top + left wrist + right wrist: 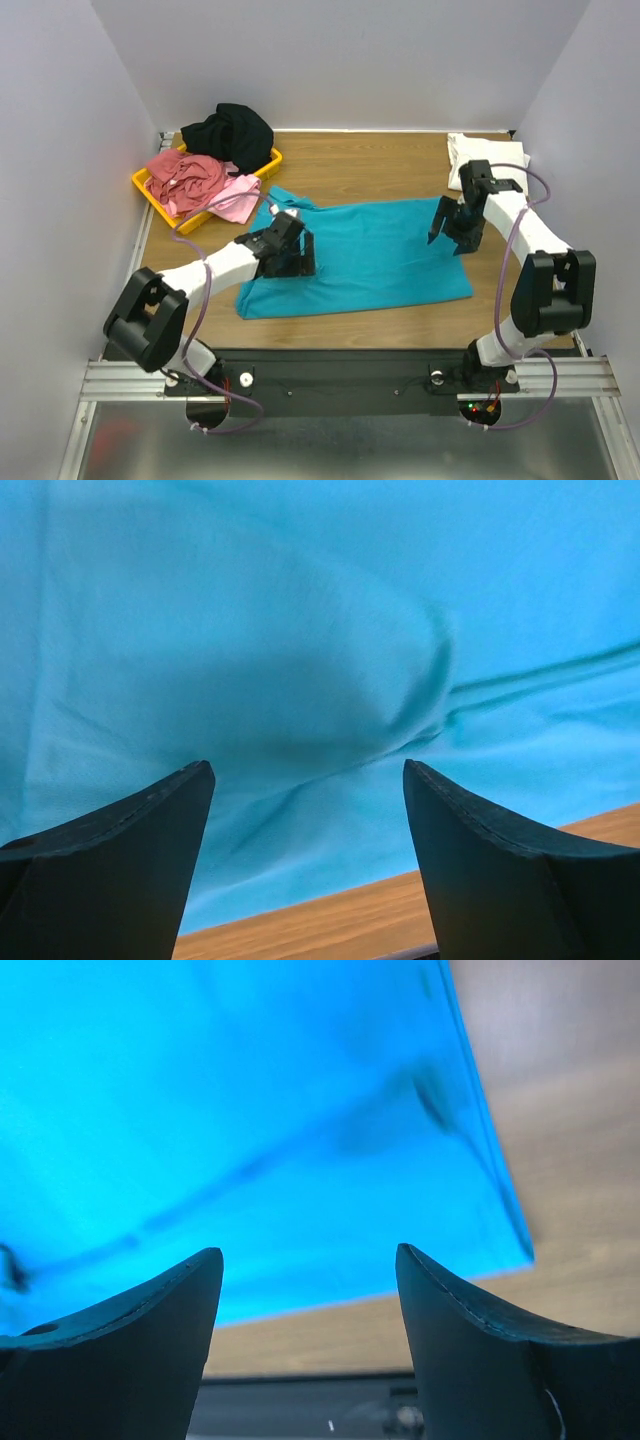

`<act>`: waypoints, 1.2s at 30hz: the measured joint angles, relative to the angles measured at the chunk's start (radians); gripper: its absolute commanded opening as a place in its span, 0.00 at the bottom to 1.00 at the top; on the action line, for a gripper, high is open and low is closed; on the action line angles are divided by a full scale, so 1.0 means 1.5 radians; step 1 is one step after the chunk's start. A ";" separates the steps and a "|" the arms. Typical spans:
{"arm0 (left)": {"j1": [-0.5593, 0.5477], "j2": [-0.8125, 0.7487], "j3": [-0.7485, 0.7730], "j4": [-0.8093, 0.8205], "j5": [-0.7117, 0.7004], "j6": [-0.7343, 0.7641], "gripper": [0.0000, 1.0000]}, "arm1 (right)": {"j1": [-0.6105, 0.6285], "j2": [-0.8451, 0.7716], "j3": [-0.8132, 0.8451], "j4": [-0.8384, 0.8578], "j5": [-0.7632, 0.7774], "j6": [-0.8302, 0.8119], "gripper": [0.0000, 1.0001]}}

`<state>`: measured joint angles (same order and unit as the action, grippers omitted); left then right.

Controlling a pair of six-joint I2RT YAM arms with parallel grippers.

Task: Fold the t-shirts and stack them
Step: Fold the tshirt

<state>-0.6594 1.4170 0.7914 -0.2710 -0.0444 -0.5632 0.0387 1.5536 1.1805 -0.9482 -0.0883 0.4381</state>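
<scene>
I saw teal t-shirt flat on worktop, fold unfinished. Left gripper and right gripper hung above it, jaws apart, holding nothing. Far right, white t-shirt looked folded. In yellow tray, black t-shirt, dusty red t-shirt, pink t-shirt lay heaped, unfolded.

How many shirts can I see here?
5: teal spread mid-table; black, dusty red and pink heaped at the yellow tray, far left; white far right. More may hide in the heap.
</scene>
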 measured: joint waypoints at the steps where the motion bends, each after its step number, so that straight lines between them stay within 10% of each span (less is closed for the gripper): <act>1: 0.000 0.012 0.027 -0.010 -0.004 0.002 0.89 | 0.000 0.018 0.026 0.010 0.005 -0.003 0.76; 10: 0.006 0.217 0.248 0.023 -0.028 0.035 0.89 | 0.000 0.142 0.055 0.108 -0.002 -0.013 0.74; 36: -0.035 0.223 0.158 0.129 0.012 0.043 0.90 | -0.002 0.081 -0.111 0.197 0.097 -0.028 0.75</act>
<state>-0.7116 1.7515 1.0279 -0.0780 -0.0257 -0.4992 0.0353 1.6756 1.0138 -0.6521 0.0566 0.3962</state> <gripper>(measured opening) 0.895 0.744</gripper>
